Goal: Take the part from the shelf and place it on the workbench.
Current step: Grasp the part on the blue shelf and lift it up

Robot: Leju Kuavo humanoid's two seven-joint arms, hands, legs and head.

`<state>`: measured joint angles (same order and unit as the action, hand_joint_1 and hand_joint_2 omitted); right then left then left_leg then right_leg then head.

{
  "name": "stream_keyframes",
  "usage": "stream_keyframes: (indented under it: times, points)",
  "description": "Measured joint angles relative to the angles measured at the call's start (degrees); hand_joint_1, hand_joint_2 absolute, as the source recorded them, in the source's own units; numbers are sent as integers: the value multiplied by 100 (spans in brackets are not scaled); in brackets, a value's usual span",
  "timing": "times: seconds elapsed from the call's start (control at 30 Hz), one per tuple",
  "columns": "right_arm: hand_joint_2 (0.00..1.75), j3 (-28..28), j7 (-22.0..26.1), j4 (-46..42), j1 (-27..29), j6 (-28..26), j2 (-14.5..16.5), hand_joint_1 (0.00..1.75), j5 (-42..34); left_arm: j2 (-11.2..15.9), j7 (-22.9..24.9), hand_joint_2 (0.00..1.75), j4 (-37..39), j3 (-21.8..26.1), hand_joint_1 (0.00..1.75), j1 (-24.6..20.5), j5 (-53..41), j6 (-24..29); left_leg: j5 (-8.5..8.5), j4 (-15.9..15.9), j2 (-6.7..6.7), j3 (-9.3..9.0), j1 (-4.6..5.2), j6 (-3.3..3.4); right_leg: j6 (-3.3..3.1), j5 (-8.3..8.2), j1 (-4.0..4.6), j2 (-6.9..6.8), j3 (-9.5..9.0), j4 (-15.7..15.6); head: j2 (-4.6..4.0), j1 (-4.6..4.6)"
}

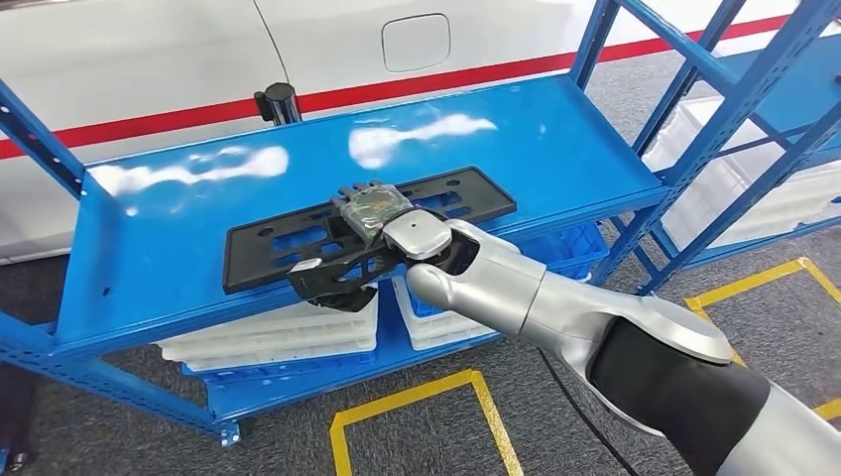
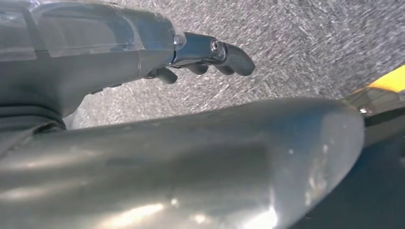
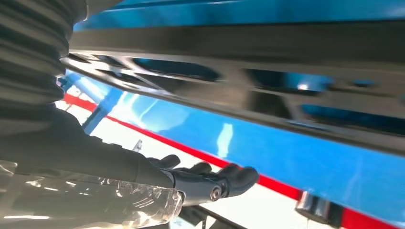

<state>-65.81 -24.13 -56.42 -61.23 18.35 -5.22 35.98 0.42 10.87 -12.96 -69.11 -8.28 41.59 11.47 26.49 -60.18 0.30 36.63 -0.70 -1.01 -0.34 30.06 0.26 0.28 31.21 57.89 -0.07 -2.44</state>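
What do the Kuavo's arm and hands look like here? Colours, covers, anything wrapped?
Right arm: glossy silver shells with a black upper section. Right hand: dark fingers, light grey back plate, clear plastic wrap over the knuckles. Left hand: dark grey body, black fingers, clear film too.

The head camera looks down from high onto the blue metal shelf [image 1: 198, 248]; the right wrist camera hugs that same shelf [image 3: 305, 162]; the left wrist camera faces grey speckled floor [image 2: 310, 43].

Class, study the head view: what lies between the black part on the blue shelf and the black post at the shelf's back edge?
Only bare blue shelf top with glare patches lies between the black part and the black post, seen in the head view.
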Motion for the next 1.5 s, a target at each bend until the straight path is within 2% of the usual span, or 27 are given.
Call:
stream_keyframes:
  times: [0.07,0.13,0.17,0.23,0.27,0.3,0.33,0.4,0.43,0.47,0.5,0.63,0.8,0.97,1.5]
  points:
    - [175,2,0,-1,-7,0,-1,0,-1,3,7,0,0,0,0,2,0,0,30,34,-13,-24,-2,72,55,39,-14,-7,-11,-2,0,-20]
    - [175,5,0,-2,-29,-4,-2,0,1,4,15,0,0,0,0,0,0,1,59,53,-18,-70,-22,139,118,162,-24,-12,89,226,0,-54]
    - [175,6,0,-1,-36,-5,-2,0,1,4,17,0,0,0,0,-3,0,1,80,58,-15,-99,-31,167,148,272,-30,-13,243,515,0,-86]
    - [175,2,-2,4,-27,-4,-3,0,-1,5,25,0,1,0,0,-3,0,2,134,58,-8,-159,-30,203,188,470,-44,-13,688,1241,0,-142]
    - [175,0,-32,11,-7,-4,-4,0,-17,5,35,0,2,0,0,-1,0,2,165,57,-8,-199,-28,205,192,472,-50,-13,869,1475,0,-155]
    - [175,1,-93,20,15,-7,-5,0,-48,5,48,0,3,0,0,2,1,2,196,57,-14,-243,-26,202,185,376,-54,-13,962,1531,0,-162]
    - [175,7,-181,32,37,-19,-7,0,-93,4,59,0,4,0,0,4,1,2,227,57,-23,-293,-22,194,163,171,-55,-12,958,1377,0,-168]
    - [175,40,-349,57,74,-71,-17,0,-181,-3,75,0,4,0,0,2,2,3,292,66,-43,-379,-19,168,80,-315,-37,-9,755,712,0,-167]
    - [175,59,-391,68,89,-106,-25,0,-209,-9,81,0,4,1,0,-2,2,6,316,70,-54,-402,-17,146,32,-473,-15,-8,650,408,0,-149]
    - [175,75,-404,79,104,-141,-32,0,-226,-17,86,0,3,1,0,-7,1,9,328,75,-60,-404,-22,119,-11,-519,9,-8,575,208,0,-143]
    - [175,89,-408,90,121,-175,-37,0,-237,-23,91,0,2,2,0,-10,-1,12,342,71,-63,-389,-20,103,-18,-492,23,-9,543,133,0,-139]
    - [175,129,-405,145,181,-258,-70,0,-254,-29,118,0,2,2,0,-7,-9,17,362,82,-57,-388,-11,112,70,-451,16,0,524,53,0,-117]
    - [175,167,-384,214,196,-270,-86,0,-274,-17,138,0,4,2,0,-20,-13,23,348,147,-54,-420,-10,82,37,-431,18,3,523,53,0,-92]
    - [175,197,-357,281,199,-283,-85,0,-295,-13,137,0,2,2,0,-20,-15,23,336,162,-54,-423,-10,52,32,-432,17,3,522,54,0,-92]
    - [175,207,-335,397,199,-301,-64,0,-298,-9,134,0,2,2,0,-20,-33,24,335,163,-42,-425,26,52,29,-436,-20,2,511,41,0,-97]
